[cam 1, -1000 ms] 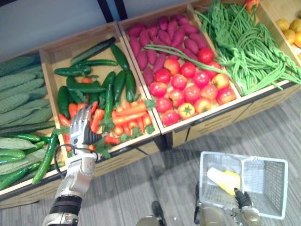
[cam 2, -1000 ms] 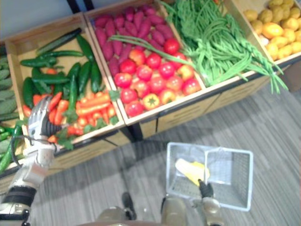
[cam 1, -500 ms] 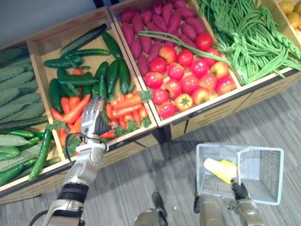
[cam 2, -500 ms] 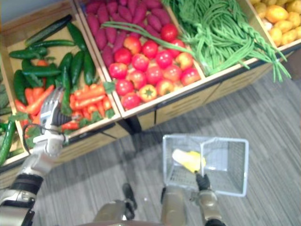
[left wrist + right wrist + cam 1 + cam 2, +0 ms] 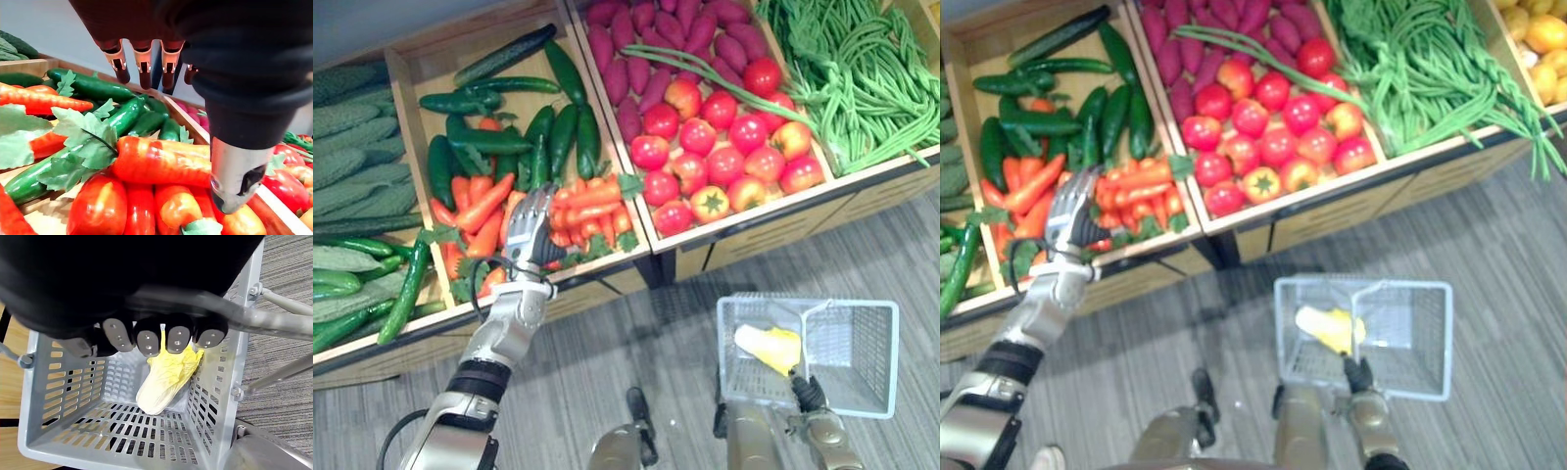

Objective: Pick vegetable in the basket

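Stage shown: reaching for a vegetable, before any grasp. Green gourds (image 5: 357, 162) lie in the crate to the left of the left robot hand (image 5: 527, 235). This hand hovers low over the carrots (image 5: 589, 208), fingers (image 5: 142, 62) straight and slightly spread, thumb apart, holding nothing. In the left wrist view a fat leafy carrot (image 5: 164, 160) lies just under the fingertips, not yet touched. Beyond the fingertips, at the back of the same wooden crate (image 5: 403, 86), lie dark cucumbers (image 5: 560, 137). To the right of the hand, past the crate wall, come purple sweet potatoes (image 5: 641, 61) and, nearer the front, red tomatoes (image 5: 724, 147), then a heap of green beans (image 5: 862, 83). Lower right, over the floor and well apart from the crates, the right robot hand (image 5: 800, 392) has its fingers (image 5: 146, 340) curled round the handle (image 5: 276, 328) of a grey plastic basket (image 5: 867, 345), which hangs below it. One yellow vegetable (image 5: 166, 382) already lies inside, against a side wall. Judgement: the pick is under way but no carrot is secured. The next move calls for lowering the left robot hand onto a single carrot, closing fingers and thumb around its body rather than its leaves, lifting it clear of its neighbours, and carrying it rightward to the basket. Risk: the piled carrots may roll, or the leaves may snag.
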You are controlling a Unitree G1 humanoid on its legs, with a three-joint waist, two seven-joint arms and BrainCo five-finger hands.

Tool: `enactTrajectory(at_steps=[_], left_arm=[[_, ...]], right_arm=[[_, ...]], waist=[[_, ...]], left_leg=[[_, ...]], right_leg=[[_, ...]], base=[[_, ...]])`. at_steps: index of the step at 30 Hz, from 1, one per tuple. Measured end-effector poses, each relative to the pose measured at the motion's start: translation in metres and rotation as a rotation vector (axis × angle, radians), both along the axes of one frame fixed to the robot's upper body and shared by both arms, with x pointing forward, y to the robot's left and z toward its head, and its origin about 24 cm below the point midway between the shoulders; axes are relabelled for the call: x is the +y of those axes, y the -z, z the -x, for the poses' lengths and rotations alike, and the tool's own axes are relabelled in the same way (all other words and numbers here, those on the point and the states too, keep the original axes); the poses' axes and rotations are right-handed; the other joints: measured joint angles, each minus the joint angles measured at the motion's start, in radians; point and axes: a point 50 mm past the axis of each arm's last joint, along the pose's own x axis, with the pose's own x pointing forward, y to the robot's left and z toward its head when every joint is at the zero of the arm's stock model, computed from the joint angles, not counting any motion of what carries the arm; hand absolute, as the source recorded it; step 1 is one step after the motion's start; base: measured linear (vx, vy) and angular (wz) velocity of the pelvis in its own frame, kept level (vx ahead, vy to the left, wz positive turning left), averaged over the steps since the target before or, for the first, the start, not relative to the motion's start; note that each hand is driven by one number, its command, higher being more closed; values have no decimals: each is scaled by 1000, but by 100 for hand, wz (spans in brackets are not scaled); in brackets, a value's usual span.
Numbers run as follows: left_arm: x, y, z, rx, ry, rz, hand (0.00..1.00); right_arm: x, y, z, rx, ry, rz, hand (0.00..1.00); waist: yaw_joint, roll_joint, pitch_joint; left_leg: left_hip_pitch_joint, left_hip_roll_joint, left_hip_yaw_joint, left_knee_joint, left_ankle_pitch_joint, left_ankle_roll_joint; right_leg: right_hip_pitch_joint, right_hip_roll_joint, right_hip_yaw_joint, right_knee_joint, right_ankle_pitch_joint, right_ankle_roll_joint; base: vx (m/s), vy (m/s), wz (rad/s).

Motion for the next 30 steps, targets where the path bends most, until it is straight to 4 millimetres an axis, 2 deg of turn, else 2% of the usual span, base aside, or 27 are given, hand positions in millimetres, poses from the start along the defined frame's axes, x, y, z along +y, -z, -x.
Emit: enactTrajectory(at_steps=[6,30], left_arm=[[-3,-11,-6,-30,6,-1,0],[7,-19,-8,-38,-58,-12,0]], right_arm=[[1,0,-1,-3,-7,3,100],[4,-6,-14,-32,-37,19,100]], waist=[[4,-10,6],[4,-30,40]], left_leg=[[-10,-1,1,1,0,0],[-56,-2,-20,4,1,-1]], right_leg=[[-9,-2,0,-1,0,0],[-31,-1,-2,-31,16,1]], base=[[3,0,1],[6,-3,1]])
